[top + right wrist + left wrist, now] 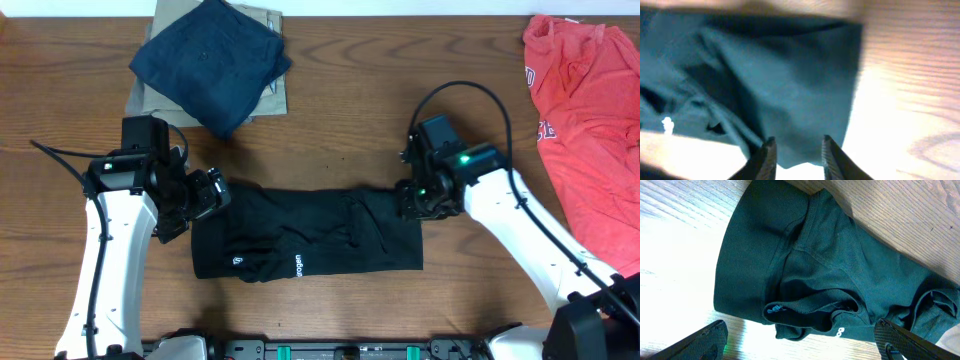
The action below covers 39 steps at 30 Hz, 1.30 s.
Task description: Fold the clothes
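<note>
The black T-shirt [305, 235] lies on the wooden table, folded into a wide band, with white lettering [298, 265] and a small round white mark [238, 263] near its front edge. My left gripper [205, 195] is at the band's far left corner. In the left wrist view its fingers [800, 332] are wide open and empty, just off the shirt's [830, 270] bunched collar edge. My right gripper [410, 195] is at the far right corner. In the right wrist view its fingers [797, 147] are open on either side of the shirt's [770, 80] corner.
A folded navy garment [210, 65] lies on a khaki-tan one [275, 95] at the back left. A red shirt [590, 120] is spread at the right edge. Bare wood shows between them and in front of the black shirt.
</note>
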### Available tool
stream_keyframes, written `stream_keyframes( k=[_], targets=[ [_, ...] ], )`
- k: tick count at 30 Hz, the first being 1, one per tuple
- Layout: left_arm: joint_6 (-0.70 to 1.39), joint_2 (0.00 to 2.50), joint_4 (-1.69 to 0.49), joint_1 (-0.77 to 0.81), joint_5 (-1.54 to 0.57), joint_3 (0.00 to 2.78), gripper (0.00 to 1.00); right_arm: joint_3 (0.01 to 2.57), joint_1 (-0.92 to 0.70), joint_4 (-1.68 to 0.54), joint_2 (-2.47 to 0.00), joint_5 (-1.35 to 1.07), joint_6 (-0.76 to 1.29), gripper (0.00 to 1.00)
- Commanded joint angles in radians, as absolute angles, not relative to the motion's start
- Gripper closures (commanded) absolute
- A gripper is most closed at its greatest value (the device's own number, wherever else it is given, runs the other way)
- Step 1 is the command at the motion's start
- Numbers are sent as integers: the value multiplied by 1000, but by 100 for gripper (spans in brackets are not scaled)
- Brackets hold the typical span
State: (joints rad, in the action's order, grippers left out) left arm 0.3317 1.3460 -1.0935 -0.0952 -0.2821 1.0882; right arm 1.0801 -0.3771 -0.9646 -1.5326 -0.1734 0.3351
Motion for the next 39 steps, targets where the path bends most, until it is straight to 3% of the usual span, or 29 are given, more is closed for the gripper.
stream_keyframes(
  k=[1,7,17,26,39],
  targets=[
    [310,1345,-1098,-92,-276,1083,5,1090,-318,-966,-1532,-131,344,80],
    [310,1345,-1097,-92,-276,1083,6,1088,-291,-963,-1532,-131,343,98],
    [310,1345,-1098,-92,-276,1083,5,953,-302,-886,-1532,-148,344,98],
    [311,1345,-1095,-92,-276,1083,5,853,-305,-723,-1532,-366,344,99],
    [310,1345,-1095,-92,-276,1083,5,847,-376,-663,-1532,-367,389,97]
  ],
)
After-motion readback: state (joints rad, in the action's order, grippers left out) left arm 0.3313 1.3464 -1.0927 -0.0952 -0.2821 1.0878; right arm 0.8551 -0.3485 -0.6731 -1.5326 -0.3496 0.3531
